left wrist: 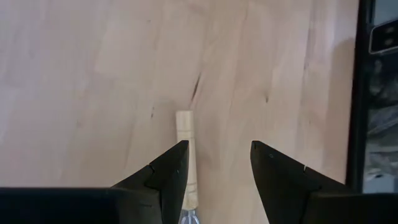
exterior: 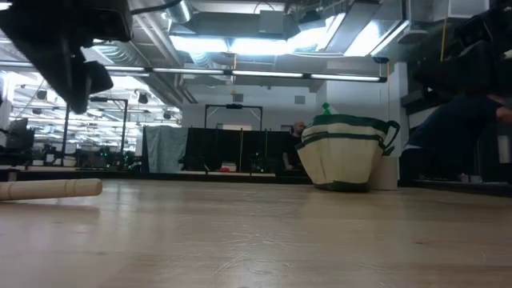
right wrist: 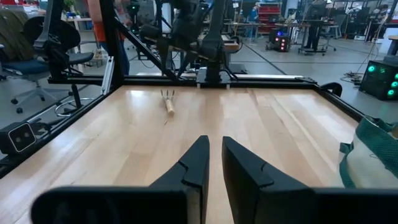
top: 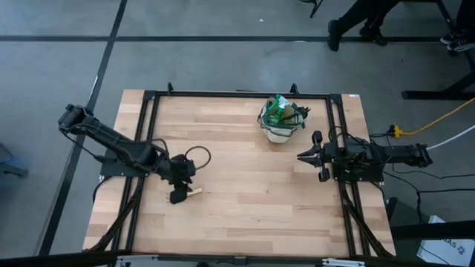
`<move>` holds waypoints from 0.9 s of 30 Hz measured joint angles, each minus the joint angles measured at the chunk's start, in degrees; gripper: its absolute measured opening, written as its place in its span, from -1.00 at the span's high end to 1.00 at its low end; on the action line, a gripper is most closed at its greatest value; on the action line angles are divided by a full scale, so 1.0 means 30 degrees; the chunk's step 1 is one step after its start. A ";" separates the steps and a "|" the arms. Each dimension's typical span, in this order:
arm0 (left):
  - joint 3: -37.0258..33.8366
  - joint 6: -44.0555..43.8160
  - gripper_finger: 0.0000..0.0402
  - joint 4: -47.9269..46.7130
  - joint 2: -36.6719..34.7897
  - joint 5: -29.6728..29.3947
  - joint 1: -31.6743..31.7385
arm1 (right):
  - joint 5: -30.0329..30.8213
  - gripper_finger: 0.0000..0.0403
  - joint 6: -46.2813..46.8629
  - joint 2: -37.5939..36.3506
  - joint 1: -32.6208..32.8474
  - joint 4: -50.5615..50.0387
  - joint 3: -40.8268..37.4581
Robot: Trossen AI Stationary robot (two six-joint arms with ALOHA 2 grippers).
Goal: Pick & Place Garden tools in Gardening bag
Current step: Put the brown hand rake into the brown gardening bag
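The left arm reaches in from the nine o'clock edge of the surface (top: 245, 185), bent at the elbow, with the left gripper (left wrist: 217, 158) pointing down over the wooden-handled rake (top: 194, 192). Its jaws stand part open and hold nothing; the rake's handle lies on the wood just beside one finger, and its prongs are cut off under the wrist. The right arm waits at the three o'clock edge, the right gripper (right wrist: 213, 152) aimed level across the boards, jaws nearly together and empty. The gardening bag (top: 280, 122) stands upright toward one o'clock, near the far rail, with green tool parts showing at its mouth, too small to name. Bare wood lies open between the rake and the bag.
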 joint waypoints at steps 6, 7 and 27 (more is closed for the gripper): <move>0.0000 -0.0028 0.16 0.0009 0.1884 -0.0735 -0.0973 | 0.0028 0.76 0.0000 0.0000 0.0000 0.0000 0.0003; 0.0000 -0.0028 0.16 0.0022 0.2278 -0.0738 -0.1041 | 0.0028 0.76 0.0000 0.0000 0.0000 0.0000 -0.0004; 0.0000 -0.0856 0.16 0.2615 0.7408 -0.0720 -0.1044 | 0.0021 0.76 -0.0001 0.0007 0.0000 0.0000 0.0003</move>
